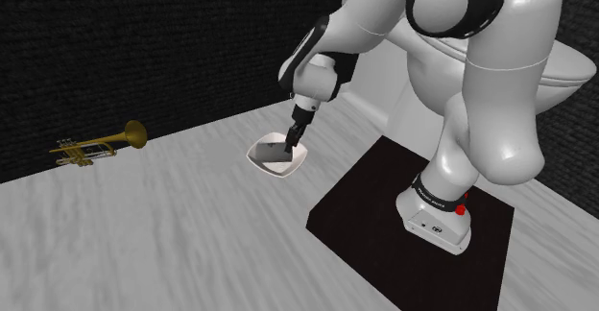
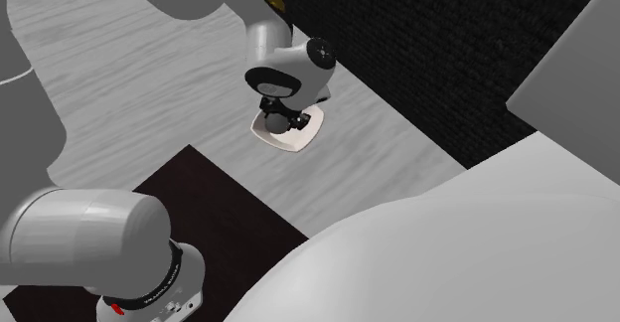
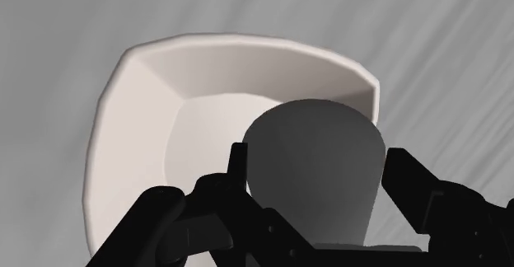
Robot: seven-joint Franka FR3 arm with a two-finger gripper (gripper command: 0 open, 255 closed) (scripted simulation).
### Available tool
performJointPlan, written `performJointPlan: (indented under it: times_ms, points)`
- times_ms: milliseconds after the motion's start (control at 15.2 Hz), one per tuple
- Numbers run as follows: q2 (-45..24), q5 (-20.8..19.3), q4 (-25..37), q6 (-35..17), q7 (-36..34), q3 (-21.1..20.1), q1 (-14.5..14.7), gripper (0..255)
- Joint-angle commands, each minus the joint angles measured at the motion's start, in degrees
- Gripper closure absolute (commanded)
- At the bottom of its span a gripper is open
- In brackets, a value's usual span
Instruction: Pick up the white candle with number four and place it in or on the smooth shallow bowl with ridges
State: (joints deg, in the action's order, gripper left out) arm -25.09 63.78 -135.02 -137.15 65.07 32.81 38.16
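Note:
A grey-white, tapered candle [image 3: 317,175] sits between my two black fingers [image 3: 238,165], which press against its sides. I cannot make out a number on it. My gripper [image 3: 317,154] is shut on the candle and holds it low over the hollow of a white shallow bowl [image 3: 123,92] with rounded corners. In the shoulder view the gripper [image 1: 287,146] reaches down into the bowl [image 1: 261,157] on the pale wood-grain floor. The second exterior view has the hand [image 2: 282,121] right above the bowl [image 2: 305,139], covering part of it.
A brass trumpet [image 1: 101,144] lies on the floor towards the shoulder view's left, near the black wall. My stand [image 1: 437,213] rests on a dark mat [image 1: 374,203]. A large white toilet-like form [image 1: 568,69] rises behind the arm.

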Motion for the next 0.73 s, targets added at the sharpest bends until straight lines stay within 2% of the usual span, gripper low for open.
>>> performJointPlan:
  times_ms: [0, 660]
  points:
    - [1.8, -1.9, -0.5, 0.2, -1.8, 0.9, 0.9, 255]
    - [10.7, -12.0, -2.9, 1.3, -10.2, 5.4, 4.2, 255]
